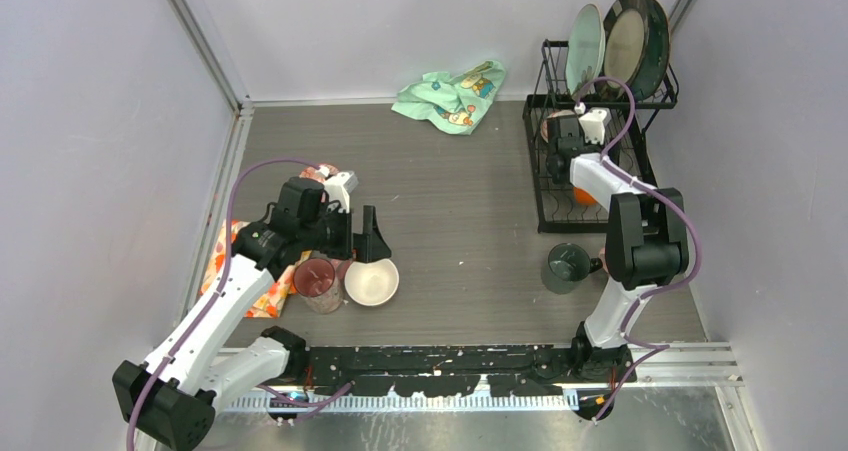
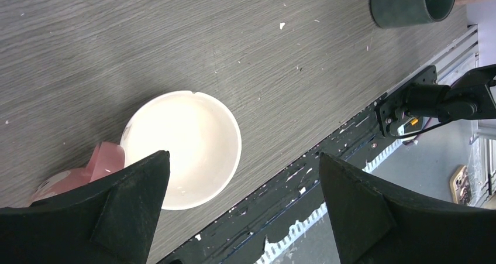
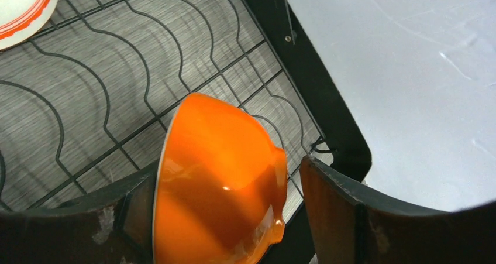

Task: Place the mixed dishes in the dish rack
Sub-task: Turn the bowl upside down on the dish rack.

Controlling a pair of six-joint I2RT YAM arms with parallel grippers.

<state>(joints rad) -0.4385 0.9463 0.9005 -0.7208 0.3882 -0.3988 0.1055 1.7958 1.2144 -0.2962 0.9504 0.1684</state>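
**Right jaws in the lower basket of the dish rack (image 1: 540,161); left jaws over a white bowl (image 2: 184,147).**

Right jaws: partly open, one finger on each side of an orange bowl (image 3: 216,182), which lies tilted on the basket's wire floor. A gap shows at one finger, so the bowl is not clamped. A white bowl with a red band (image 3: 20,9) lies in the same basket. The pale green plate (image 1: 585,49), dark-rimmed beige plate (image 1: 625,43) and dark blue-green plate (image 1: 660,46) stand on edge in the rack's upper shelf. Left jaws: fully open and empty, well left of the rack, above the white bowl, which sits on the worktop (image 1: 450,201) just beside the pink cup (image 1: 318,279). The dark green cup (image 1: 568,267) is on the worktop just in front of the rack.
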